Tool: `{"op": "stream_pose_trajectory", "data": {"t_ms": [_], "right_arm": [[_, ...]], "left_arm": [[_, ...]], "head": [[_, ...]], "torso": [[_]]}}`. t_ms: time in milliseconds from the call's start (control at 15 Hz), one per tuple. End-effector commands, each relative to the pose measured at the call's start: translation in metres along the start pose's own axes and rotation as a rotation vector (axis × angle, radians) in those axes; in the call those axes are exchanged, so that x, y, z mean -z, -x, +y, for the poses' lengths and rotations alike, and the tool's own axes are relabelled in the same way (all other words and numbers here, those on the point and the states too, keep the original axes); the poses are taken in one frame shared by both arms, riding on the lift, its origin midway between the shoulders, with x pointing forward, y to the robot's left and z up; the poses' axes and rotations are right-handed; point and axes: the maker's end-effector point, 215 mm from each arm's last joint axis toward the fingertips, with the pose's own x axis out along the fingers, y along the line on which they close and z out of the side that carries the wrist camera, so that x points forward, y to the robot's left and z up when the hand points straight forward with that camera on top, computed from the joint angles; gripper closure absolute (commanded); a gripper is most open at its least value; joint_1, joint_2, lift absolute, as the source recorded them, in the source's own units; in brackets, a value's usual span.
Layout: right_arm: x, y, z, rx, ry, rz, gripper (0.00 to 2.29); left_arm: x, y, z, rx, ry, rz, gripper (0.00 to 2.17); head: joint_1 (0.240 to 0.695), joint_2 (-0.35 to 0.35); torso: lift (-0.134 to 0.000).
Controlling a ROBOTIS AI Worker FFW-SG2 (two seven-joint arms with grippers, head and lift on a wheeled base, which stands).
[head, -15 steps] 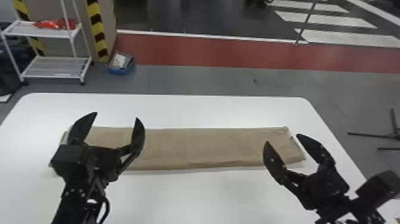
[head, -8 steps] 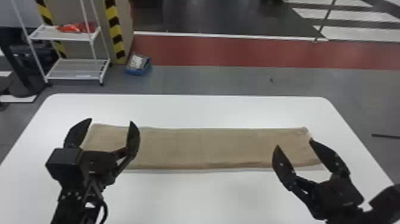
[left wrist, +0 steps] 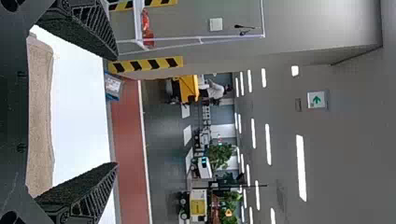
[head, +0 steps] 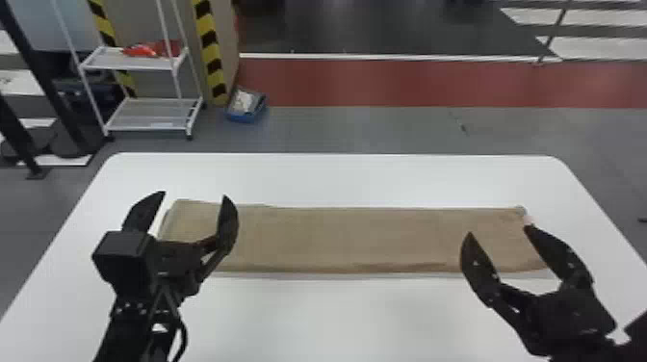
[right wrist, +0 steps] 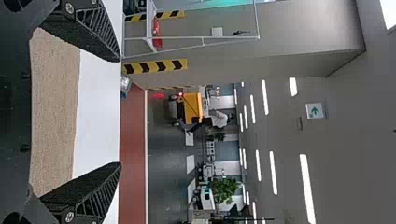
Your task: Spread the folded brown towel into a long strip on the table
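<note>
White tabletop (head: 337,317) has shifted rightward in head view, brown towel (head: 346,238) unmoved on it as one long strip; left gripper (head: 193,194) and right gripper (head: 498,231) empty, fingers spread, so spreading looks done.

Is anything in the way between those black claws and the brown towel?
Nothing visible is: the left gripper and the right gripper hang open near the brown towel, which lies as a long strip on the white table.

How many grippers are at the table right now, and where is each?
2. The left gripper is at the left end of the brown towel, and the right gripper is near its right end; both are open.
</note>
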Motion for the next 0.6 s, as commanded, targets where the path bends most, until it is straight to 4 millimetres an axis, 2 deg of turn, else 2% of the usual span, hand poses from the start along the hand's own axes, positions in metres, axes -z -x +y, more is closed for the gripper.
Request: {"op": "stream_pose_trajectory", "data": {"t_ms": [0,533], "right_arm": [[-0.0001,-0.0013,-0.0004,0.001,0.0,-0.002,0.1],[0.001,-0.0043,-0.0017,0.005,0.004,-0.002,0.1]], "left_arm": [[-0.0002,0.0,-0.0041,0.006,0.003,0.0,0.09],[-0.0047,-0.0003,-0.0054,0.011,0.005,-0.016,0.08]], "head": [[0.695,-0.024],[0.695,-0.032]], "torso": [[-0.113],[-0.113]]}}
